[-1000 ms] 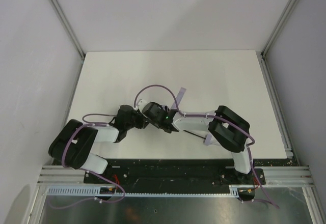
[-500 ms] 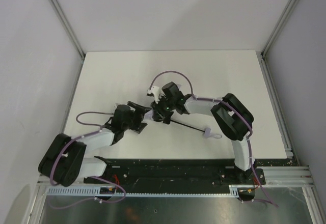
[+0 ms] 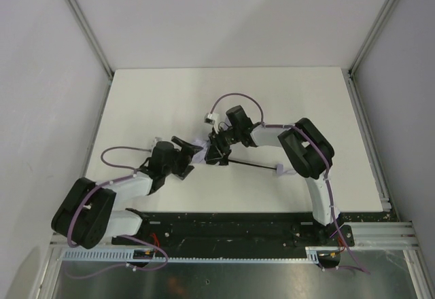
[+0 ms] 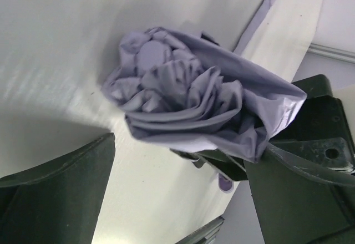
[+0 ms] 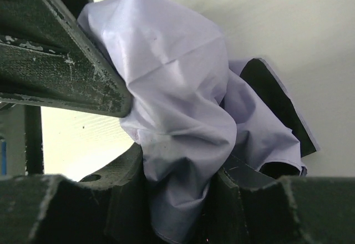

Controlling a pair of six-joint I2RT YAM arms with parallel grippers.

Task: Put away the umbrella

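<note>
Right wrist: right claw (image 5: 133, 134) clamped on the umbrella (image 5: 177, 77) canopy; left claw (image 4: 186, 147) spread apart.

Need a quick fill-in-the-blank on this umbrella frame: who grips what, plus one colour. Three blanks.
1. The umbrella's bunched fabric is pinched between the fingers of the ___ arm.
2. The left fingers stand ___, gripping nothing.
3. The umbrella's thin shaft is ___ in colour.

Missing words: right; open; black.
</note>
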